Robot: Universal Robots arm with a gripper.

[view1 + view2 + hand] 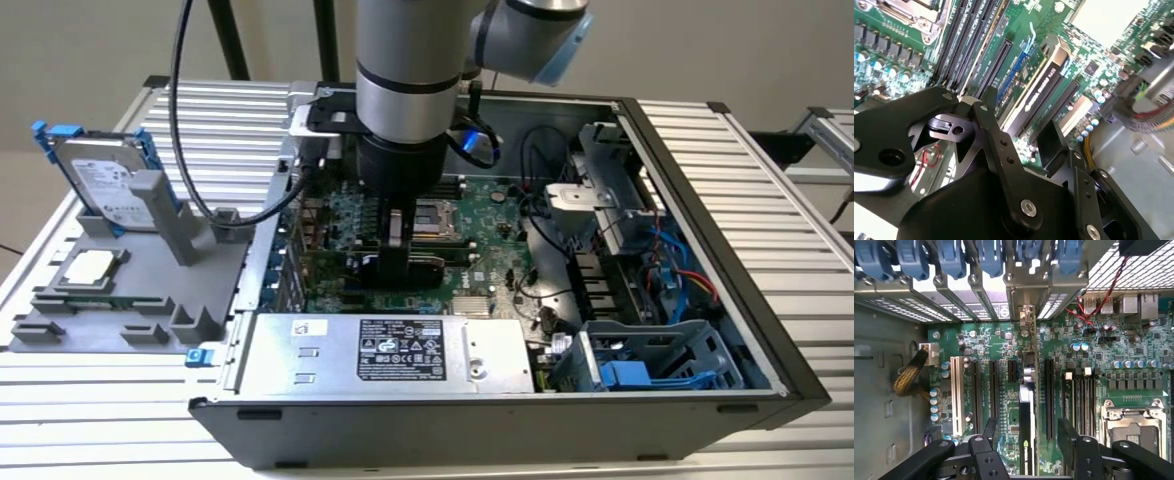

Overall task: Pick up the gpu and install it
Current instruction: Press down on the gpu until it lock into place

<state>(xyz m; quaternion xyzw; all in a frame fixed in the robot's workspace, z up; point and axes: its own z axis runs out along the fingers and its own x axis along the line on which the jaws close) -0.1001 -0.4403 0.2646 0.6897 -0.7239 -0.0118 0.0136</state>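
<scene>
The exterior view looks down at an angle on the open computer case point(694, 250), with the gripper point(396, 262) lowered inside. Both wrist views sit close above the fingers point(1070, 432), facing the motherboard point(989, 340) beneath; they share its slots.

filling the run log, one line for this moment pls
gripper astride gpu | gpu upright over motherboard slot | inside case
</scene>
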